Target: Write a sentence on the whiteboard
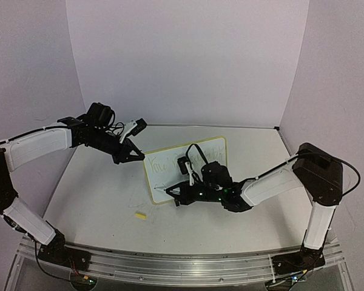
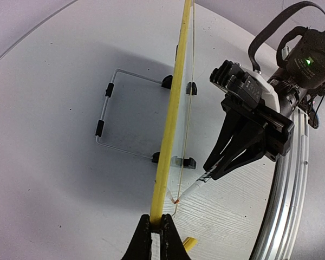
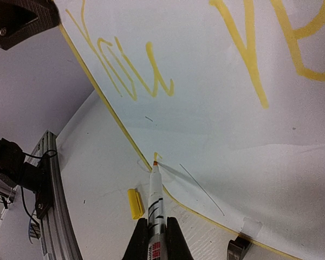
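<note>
The whiteboard (image 1: 188, 167) stands tilted mid-table on black clip feet; its pale-yellow rim (image 2: 172, 116) runs edge-on in the left wrist view. My left gripper (image 2: 157, 234) is shut on the board's upper left edge, also seen from above (image 1: 132, 156). My right gripper (image 3: 154, 234) is shut on a white marker (image 3: 155, 200) whose orange tip touches the board's lower left corner (image 3: 155, 161), beside a small fresh yellow mark. Yellow writing (image 3: 127, 76), reading "You" and further letters, fills the top line (image 1: 170, 163). The right gripper sits low before the board (image 1: 177, 195).
The marker's yellow cap (image 1: 141, 214) lies on the table in front of the board, also in the right wrist view (image 3: 134, 203). A wire stand (image 2: 111, 116) props the board from behind. A metal rail (image 1: 170, 260) runs along the near table edge.
</note>
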Motion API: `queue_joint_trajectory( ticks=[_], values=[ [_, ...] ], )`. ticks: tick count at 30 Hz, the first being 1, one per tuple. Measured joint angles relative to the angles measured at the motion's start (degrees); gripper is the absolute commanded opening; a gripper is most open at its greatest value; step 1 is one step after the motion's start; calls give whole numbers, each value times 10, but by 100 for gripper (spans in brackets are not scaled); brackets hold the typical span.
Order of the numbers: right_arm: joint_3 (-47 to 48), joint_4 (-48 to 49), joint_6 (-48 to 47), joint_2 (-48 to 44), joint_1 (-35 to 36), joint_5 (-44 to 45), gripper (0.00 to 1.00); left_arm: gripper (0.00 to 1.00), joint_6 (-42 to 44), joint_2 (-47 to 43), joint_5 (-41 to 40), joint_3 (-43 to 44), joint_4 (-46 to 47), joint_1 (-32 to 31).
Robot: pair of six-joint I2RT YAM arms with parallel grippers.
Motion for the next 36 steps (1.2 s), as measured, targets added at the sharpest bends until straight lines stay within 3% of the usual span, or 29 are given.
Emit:
queue_joint_trajectory(
  ticks=[19,36],
  values=[
    [-42,4,4,-15,3,34,0,0,0,0,-1,0,0,0],
    [2,-19,-2,3,10,18,0,0,0,0,-1,0,0,0]
  ],
)
